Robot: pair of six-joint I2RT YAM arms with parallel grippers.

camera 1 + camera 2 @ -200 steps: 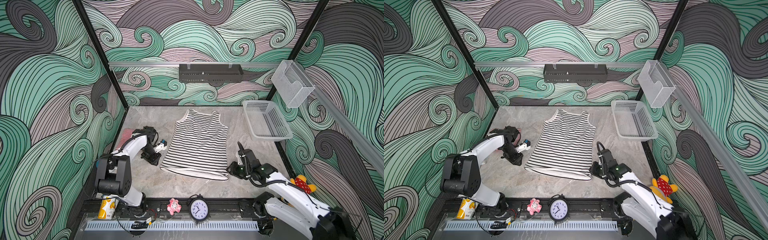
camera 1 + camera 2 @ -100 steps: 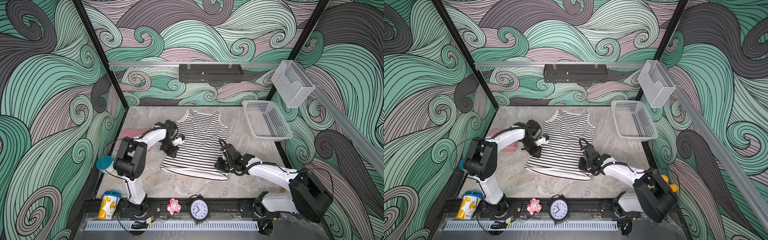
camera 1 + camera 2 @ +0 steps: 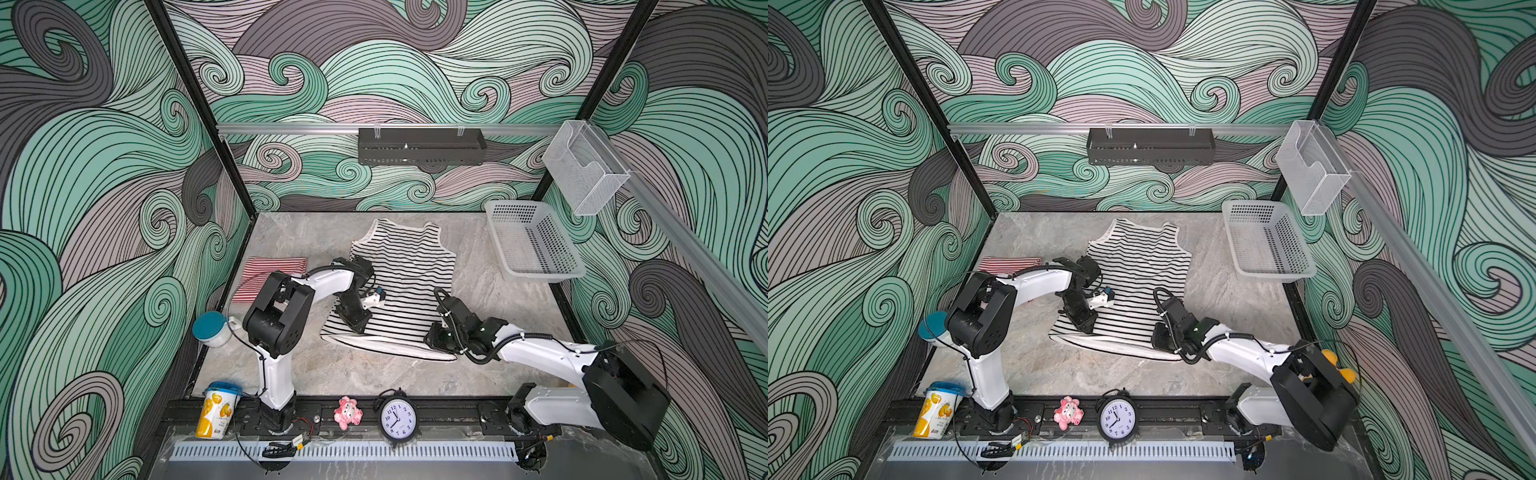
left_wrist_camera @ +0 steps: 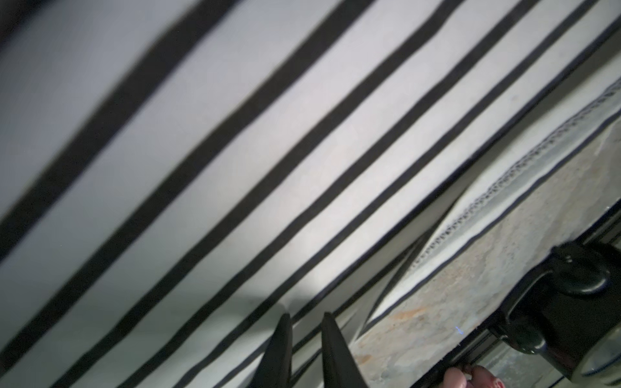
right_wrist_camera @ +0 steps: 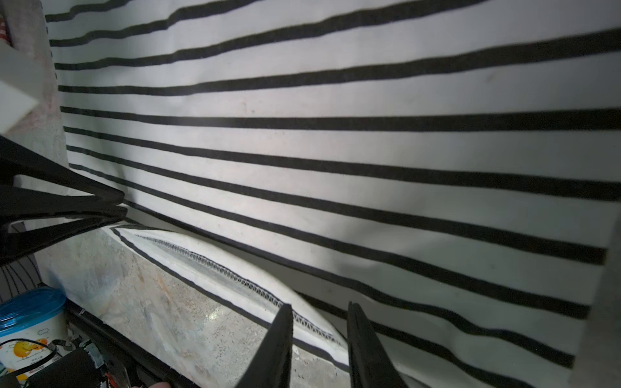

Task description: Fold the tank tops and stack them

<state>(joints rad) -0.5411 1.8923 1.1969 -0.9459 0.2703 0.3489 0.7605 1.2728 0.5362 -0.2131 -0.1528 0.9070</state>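
On the grey marbled tabletop point(image 3: 482, 299), in both top views, the black-and-white wide-striped knit tank top point(image 3: 409, 266) lies spread flat. Its neckline points toward the back wall and its hem toward the arms, presumably so that a fold can begin. The red-and-white narrow-striped tank top point(image 3: 272, 266) lies already folded to its left, apart from it, probably as the base of the stack. The left gripper point(image 3: 358, 327) stands over the hem's left corner and the right gripper point(image 3: 429, 338) at its right corner. This symmetric placement suits lifting the hem toward the shoulders. Bare table lies behind the neckline and in front of the hem. The white perforated plastic basket point(image 3: 536, 272) stands well to the right, clear of the likely fold path.

Left wrist view: the left gripper point(image 4: 306, 315) has its jaws a narrow slit apart and holds nothing. It sits low over the striped cloth point(image 4: 235, 151), just inside the stitched hem point(image 4: 504, 171), with bare stone beyond.

Right wrist view: the right gripper point(image 5: 320, 305) is parted somewhat wider, also empty, and straddles the hem point(image 5: 235, 275). Here the under layer peeks out with its stitching showing. The left gripper point(image 5: 122, 203) appears at the far corner. Both layers probably need pinching together, or the under layer may stay behind.
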